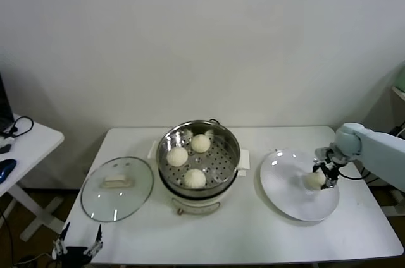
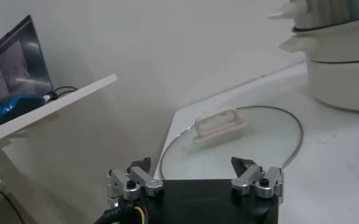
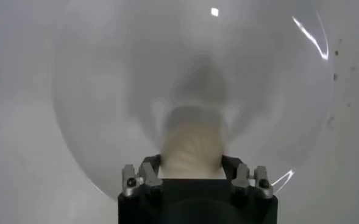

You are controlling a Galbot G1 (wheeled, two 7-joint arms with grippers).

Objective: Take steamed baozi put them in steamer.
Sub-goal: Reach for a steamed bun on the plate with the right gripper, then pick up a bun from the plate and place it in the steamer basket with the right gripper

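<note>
A white table [image 1: 253, 230] fills the lower part of the head view, set against a plain pale wall, with a smaller white side table [image 1: 28, 148] off to the robot's left carrying a blue computer mouse [image 2: 11, 108] and a laptop [image 2: 17, 64]. Near the middle of the main table stands the steamer [image 1: 198, 165], a shiny perforated steel basket on a cream-white pot base. Just to its left lies the round glass lid [image 1: 118, 188], flat on the tabletop with its pale handle facing up. To the steamer's right, apart from it, sits the flat white plate [image 1: 285, 192].

Three steamed baozi are already in the basket: one toward the back [image 1: 200, 143], one to the left [image 1: 177, 156] and one at the front [image 1: 195, 178], each a little apart from the others. The fourth baozi [image 1: 316, 179] rests on the plate's right half.

The right gripper [image 1: 326, 175] is down over the plate with its fingers clasped on either side of that fourth baozi [image 3: 191, 149], which the right wrist view shows sitting between the fingertips against the plate [image 3: 106, 91]. The left gripper [image 1: 77, 249] hangs parked off the front-left corner of the table, beside the lid, its fingers [image 2: 252, 173] spread wide with nothing between them
</note>
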